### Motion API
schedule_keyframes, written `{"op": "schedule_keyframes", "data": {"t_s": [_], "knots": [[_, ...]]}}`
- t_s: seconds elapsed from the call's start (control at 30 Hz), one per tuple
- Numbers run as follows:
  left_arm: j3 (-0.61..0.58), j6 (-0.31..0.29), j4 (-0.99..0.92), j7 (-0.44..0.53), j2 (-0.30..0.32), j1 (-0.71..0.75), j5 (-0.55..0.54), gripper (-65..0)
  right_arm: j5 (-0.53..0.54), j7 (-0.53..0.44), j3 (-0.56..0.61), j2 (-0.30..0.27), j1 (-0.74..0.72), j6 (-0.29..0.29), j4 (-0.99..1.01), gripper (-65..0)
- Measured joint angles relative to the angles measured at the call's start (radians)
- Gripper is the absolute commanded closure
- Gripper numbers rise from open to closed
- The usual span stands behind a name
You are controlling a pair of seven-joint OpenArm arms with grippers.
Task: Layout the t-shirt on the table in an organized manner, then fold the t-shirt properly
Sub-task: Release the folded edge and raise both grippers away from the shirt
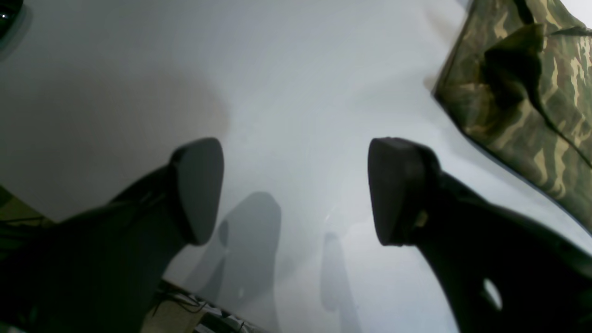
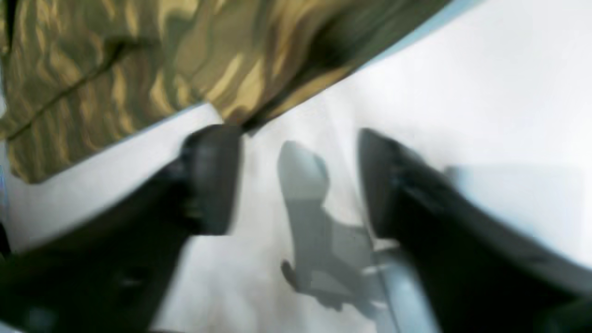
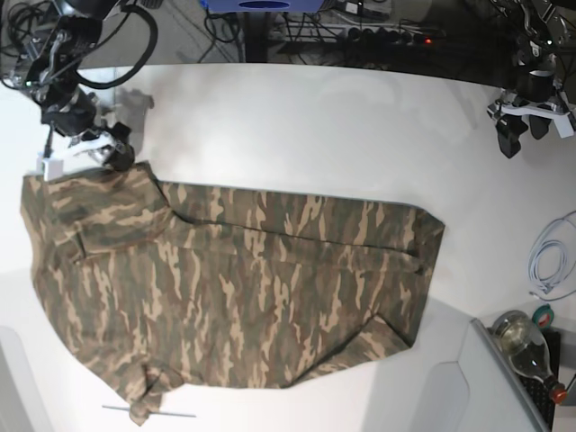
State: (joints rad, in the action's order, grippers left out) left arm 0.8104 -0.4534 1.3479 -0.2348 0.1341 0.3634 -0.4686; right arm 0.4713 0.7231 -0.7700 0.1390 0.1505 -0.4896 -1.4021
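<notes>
The soft camouflage-print t-shirt [image 3: 234, 288] in olive, brown and tan lies spread nearly flat across the near side of the big smooth white table [image 3: 315, 126], one sleeve bunched at the near edge. At the far left, the right gripper [image 3: 115, 155] sits just beside the shirt's corner, its dark fingers [image 2: 212, 180] spread wide and empty. Far right, the left gripper [image 3: 524, 126] hangs well apart from the cloth, fingers [image 1: 199, 189] also wide, holding nothing.
</notes>
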Motion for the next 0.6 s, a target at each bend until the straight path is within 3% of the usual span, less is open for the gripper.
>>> {"op": "schedule_keyframes", "data": {"t_s": [0.07,0.23,0.37,0.6], "knots": [[0.000,0.000,0.000,0.000,0.000,0.000,0.000,-46.2,0.012,-0.081,0.000,-0.007,-0.014,0.000,0.019,-45.9],[0.000,0.000,-0.001,0.000,0.000,-0.001,0.000,-46.2,0.022,-0.142,-0.002,-0.024,-0.041,0.001,0.131,-45.3],[0.000,0.000,-0.001,0.000,0.000,0.000,0.000,-46.2,0.022,-0.145,-0.001,-0.054,-0.082,-0.004,0.183,-45.3],[0.007,0.001,-0.001,0.000,0.002,0.002,0.000,-46.2,0.027,-0.148,-0.016,-0.050,-0.074,-0.004,0.180,-45.3]]}}
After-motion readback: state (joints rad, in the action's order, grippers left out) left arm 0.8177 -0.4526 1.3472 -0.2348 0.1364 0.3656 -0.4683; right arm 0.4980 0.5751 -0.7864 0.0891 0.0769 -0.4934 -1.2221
